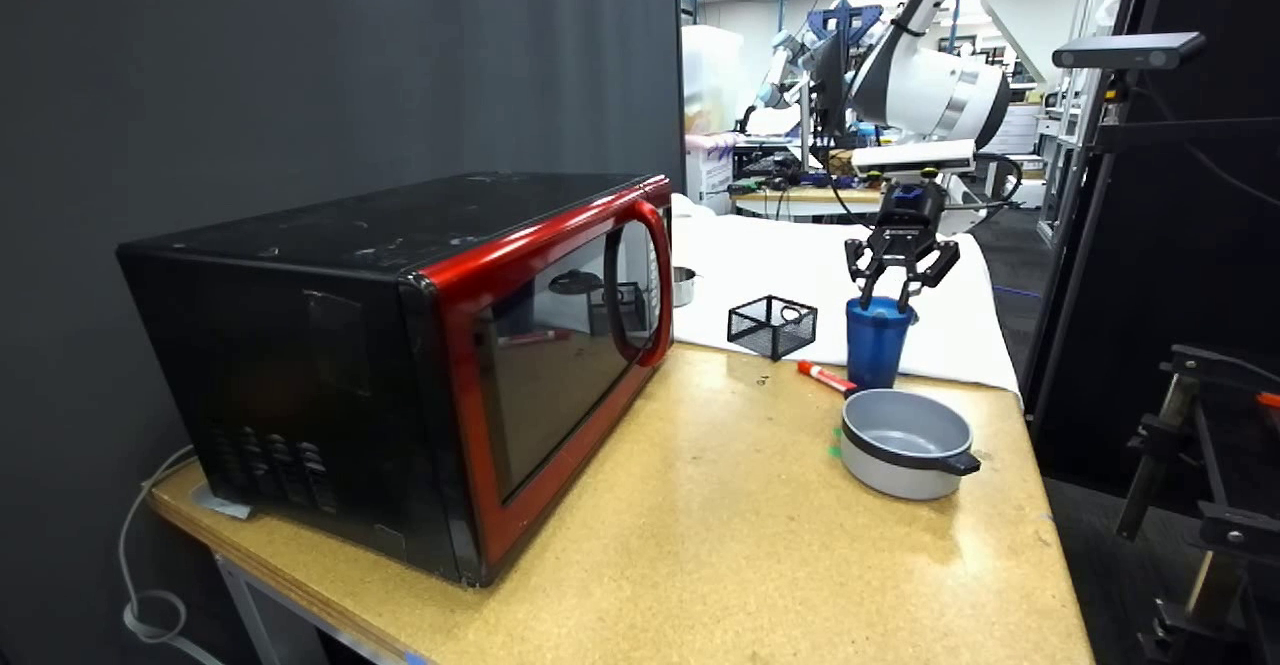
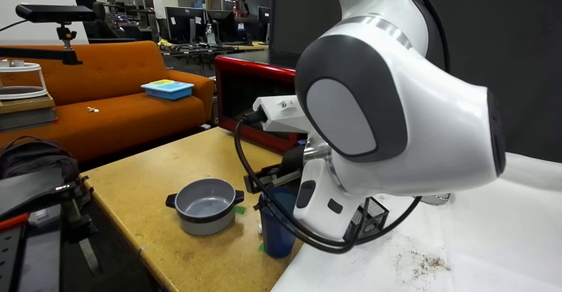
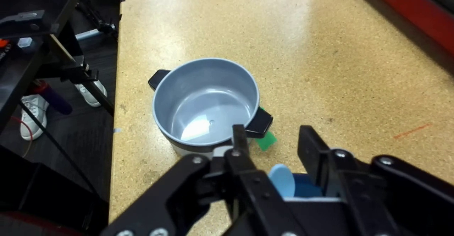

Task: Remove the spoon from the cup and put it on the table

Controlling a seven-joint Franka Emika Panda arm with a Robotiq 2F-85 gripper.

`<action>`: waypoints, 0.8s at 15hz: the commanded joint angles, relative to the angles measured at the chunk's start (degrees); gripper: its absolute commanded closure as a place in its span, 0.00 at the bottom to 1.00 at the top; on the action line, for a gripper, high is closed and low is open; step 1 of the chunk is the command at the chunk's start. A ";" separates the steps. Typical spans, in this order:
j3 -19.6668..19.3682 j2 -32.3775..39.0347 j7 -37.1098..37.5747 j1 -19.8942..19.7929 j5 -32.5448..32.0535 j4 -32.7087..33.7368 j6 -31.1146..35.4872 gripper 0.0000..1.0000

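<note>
With jaws parted, the tool (image 1: 886,304) hung at the mouth of the blue cup (image 1: 874,353) where the pale spoon (image 3: 282,180) stood, so snagging the rim while closing risked toppling both across the surface (image 1: 760,505).

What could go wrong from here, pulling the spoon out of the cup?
1. Pinched cup: in an exterior view the open gripper looks to be right at the rim of the cup, so closing might catch it and tip or lift it too.
2. Poor grip: in the wrist view the spoon shows off-centre in the gripper's gap, so it may get nudged or slip.
3. Bump: the pot stands near the cup; a sideways exit could knock it.
</note>
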 commanded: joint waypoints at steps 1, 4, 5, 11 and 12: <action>-0.66 -0.36 -1.64 -0.85 -1.92 0.05 -2.41 0.25; -0.80 0.49 -4.22 -2.31 -4.08 1.18 -5.70 0.15; -0.78 0.64 -5.19 -2.78 -4.64 1.41 -7.00 0.47; -0.90 0.66 -7.44 -3.26 -6.20 2.07 -11.02 0.12; -0.94 0.62 -7.40 -3.18 -6.28 2.28 -11.36 0.06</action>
